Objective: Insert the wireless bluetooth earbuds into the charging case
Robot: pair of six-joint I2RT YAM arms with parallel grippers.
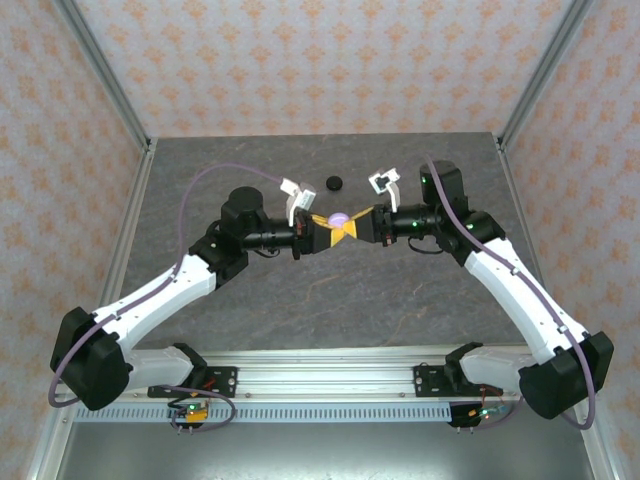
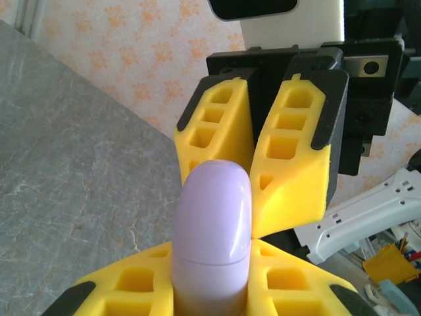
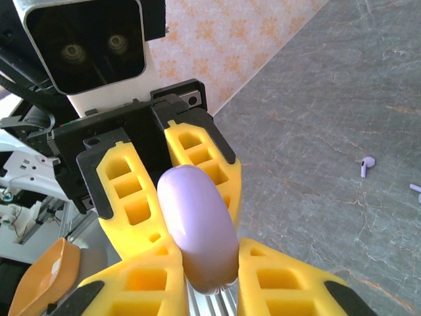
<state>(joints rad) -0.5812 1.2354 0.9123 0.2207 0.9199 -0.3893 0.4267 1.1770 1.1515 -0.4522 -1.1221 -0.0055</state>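
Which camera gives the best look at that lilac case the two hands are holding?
The left wrist view: the lilac case stands large and centred, with its lid seam visible. The right wrist view shows the case just as close, its seam unclear. From above it is a small speck between the left hand and right hand.
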